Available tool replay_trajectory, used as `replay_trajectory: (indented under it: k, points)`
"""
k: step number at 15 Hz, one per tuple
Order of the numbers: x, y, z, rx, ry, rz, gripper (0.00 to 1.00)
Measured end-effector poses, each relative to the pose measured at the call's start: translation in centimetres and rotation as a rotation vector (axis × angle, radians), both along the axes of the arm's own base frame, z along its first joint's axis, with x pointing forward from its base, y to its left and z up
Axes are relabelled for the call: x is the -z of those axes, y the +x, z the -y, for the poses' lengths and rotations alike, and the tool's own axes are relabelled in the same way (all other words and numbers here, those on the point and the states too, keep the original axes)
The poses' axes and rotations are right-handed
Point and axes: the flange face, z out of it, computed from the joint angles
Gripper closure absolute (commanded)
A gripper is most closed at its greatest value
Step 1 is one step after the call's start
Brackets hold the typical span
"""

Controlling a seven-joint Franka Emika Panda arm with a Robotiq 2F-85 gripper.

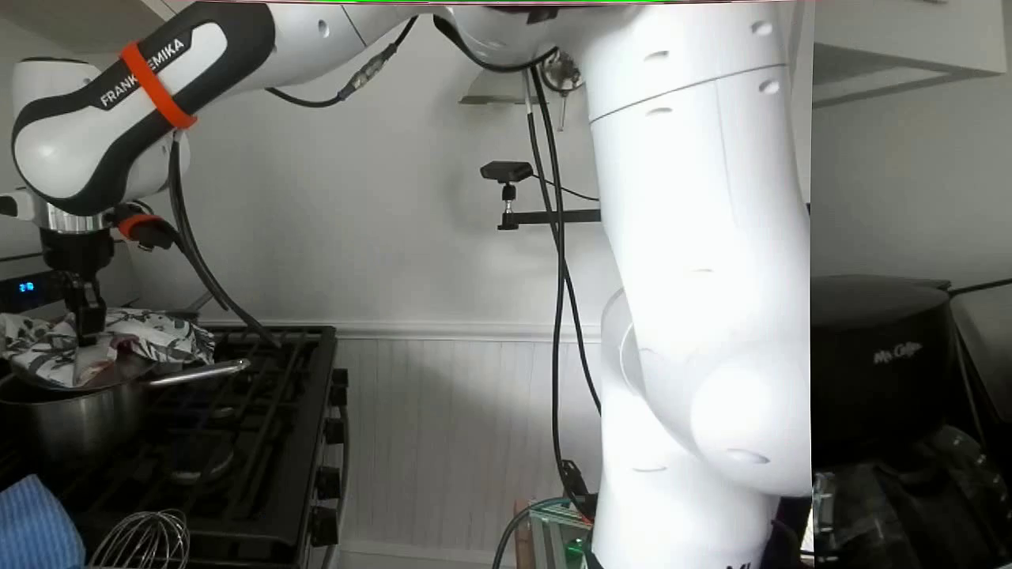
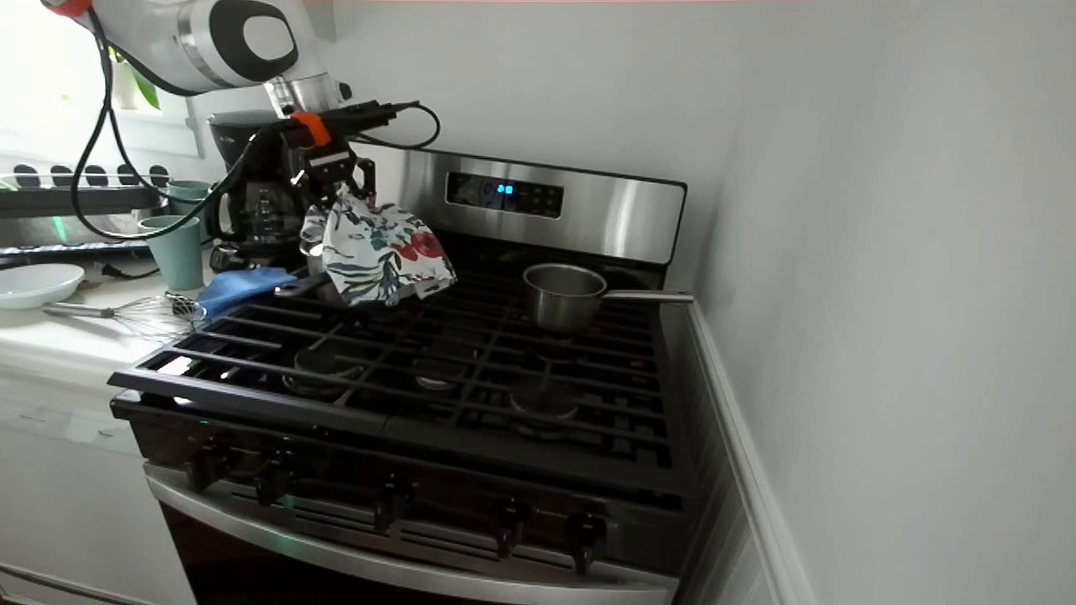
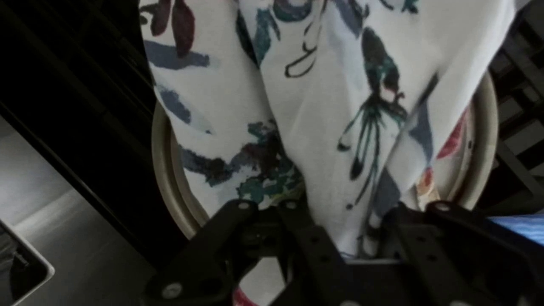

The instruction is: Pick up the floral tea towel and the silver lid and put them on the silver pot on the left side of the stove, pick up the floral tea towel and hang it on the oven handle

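You have the black stove surface (image 2: 336, 428) with its barred grates here, a stainless back panel (image 2: 618, 220) with a lit blue display behind it, and a plain pale wall (image 2: 857, 210) alongside. A small silver metal saucepan (image 2: 561, 304) stands upright at the back right, its handle toward that wall. Beside the stove, on your white counter surface (image 2: 50, 346), a metal wire whisk (image 2: 109, 312) lies near a crumpled blue cloth (image 2: 244, 288), with teal cups (image 2: 178, 260), a white bowl (image 2: 38, 286) and a black coffee maker (image 2: 265, 202) farther back. Your black gripper (image 3: 346, 214) grips the white floral cloth tea towel (image 3: 331, 106), which is over the silver metal pot (image 1: 79, 419) at the back left. The towel gathers to a peak between your fingers and falls in loose folds, showing grey-blue and teal leaves, dark stems and red blooms. In the wrist view a round metal rim (image 3: 486, 140) curves around it; whether that belongs to the pot or the silver lid, you cannot tell
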Motion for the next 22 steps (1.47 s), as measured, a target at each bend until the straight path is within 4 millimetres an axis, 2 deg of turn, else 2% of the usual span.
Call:
replay_trajectory:
  k: [14,22]
  points:
    - [2.0,3.1,-1.2,-0.01,0.003,-0.033,0.97]
    - [1.8,4.2,-0.7,0.022,0.009,-0.091,0.97]
